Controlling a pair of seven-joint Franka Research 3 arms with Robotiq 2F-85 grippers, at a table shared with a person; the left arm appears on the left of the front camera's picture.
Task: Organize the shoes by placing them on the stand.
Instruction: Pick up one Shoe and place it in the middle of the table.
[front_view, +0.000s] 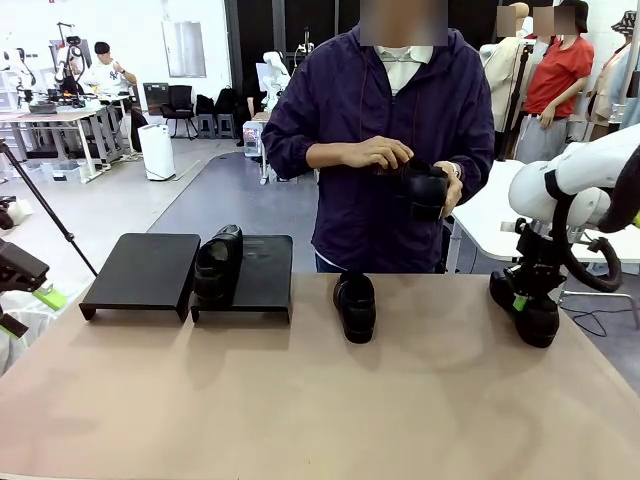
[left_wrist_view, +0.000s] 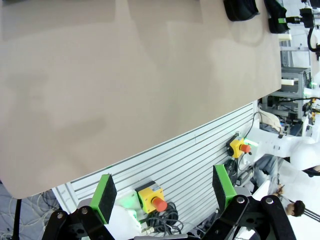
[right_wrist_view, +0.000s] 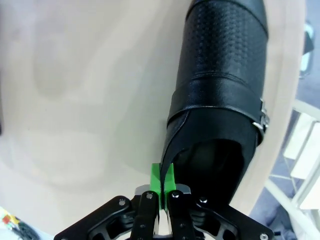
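Pads of the right gripper (right_wrist_view: 162, 186) pinch the collar of a shoe (right_wrist_view: 220, 100) near the desk's (front_view: 300, 400) right edge, while the left gripper (left_wrist_view: 165, 197) hangs wide open holding nothing, a second shoe (front_view: 217, 265) sits on the stand (front_view: 140, 270), a third shoe (front_view: 355, 305) mid-desk, and a fourth shoe (front_view: 425, 190) in the person's hands (front_view: 375, 153).

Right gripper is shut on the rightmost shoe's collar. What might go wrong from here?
1. The right gripper pinches only the thin collar edge of the shoe; lifted, it may swing or slip out.
2. That shoe lies close to the table edge, so a slip might send it off.
3. The middle shoe lies toward the stand; a low carry might knock it.
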